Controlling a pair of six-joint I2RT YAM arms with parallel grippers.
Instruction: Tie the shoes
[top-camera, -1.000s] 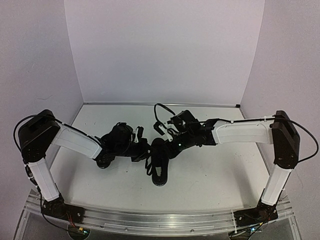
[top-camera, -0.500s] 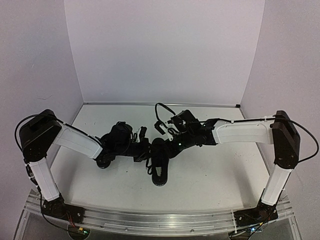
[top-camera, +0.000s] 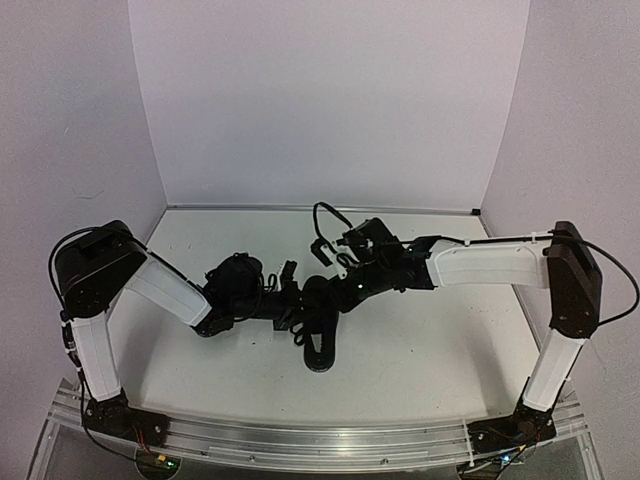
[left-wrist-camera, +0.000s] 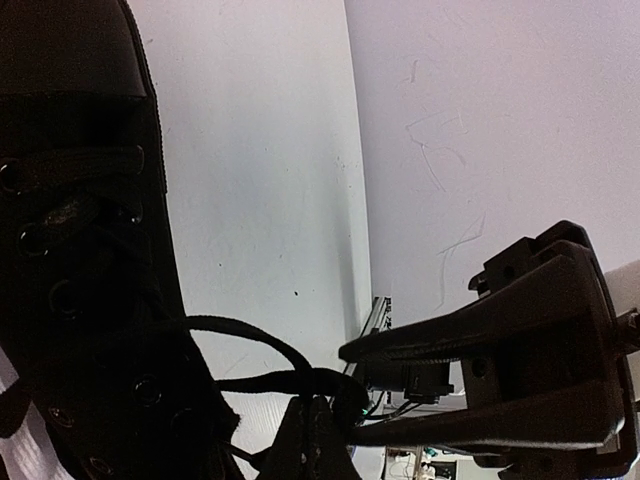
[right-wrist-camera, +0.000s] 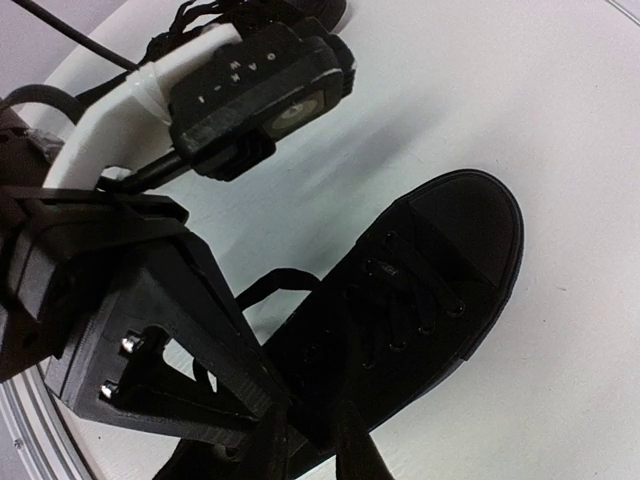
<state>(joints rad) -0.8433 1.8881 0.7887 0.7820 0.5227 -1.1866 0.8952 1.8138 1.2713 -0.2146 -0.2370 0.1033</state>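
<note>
One black shoe (top-camera: 320, 345) lies mid-table with its toe away from the arms' bases; it also shows in the left wrist view (left-wrist-camera: 80, 250) and the right wrist view (right-wrist-camera: 430, 270). My left gripper (top-camera: 290, 308) sits at the shoe's left side. Its jaws (left-wrist-camera: 310, 412) are pressed together on a thin black lace (left-wrist-camera: 250, 345) that loops out from the eyelets. My right gripper (top-camera: 328, 294) hangs over the shoe's lacing, its jaws (right-wrist-camera: 310, 445) slightly apart with nothing clearly between them. A second black shoe (right-wrist-camera: 290, 8) shows partly behind the left arm.
The left arm's white link and wrist camera (right-wrist-camera: 250, 85) cross close above the table beside the shoe. White walls enclose the table on three sides (top-camera: 320, 120). An aluminium rail (top-camera: 300, 440) runs along the near edge.
The left arm has swung right, bringing its wrist and gripper closer to the shoe. The right gripper's jaws have parted a little. The shoe stays put.
</note>
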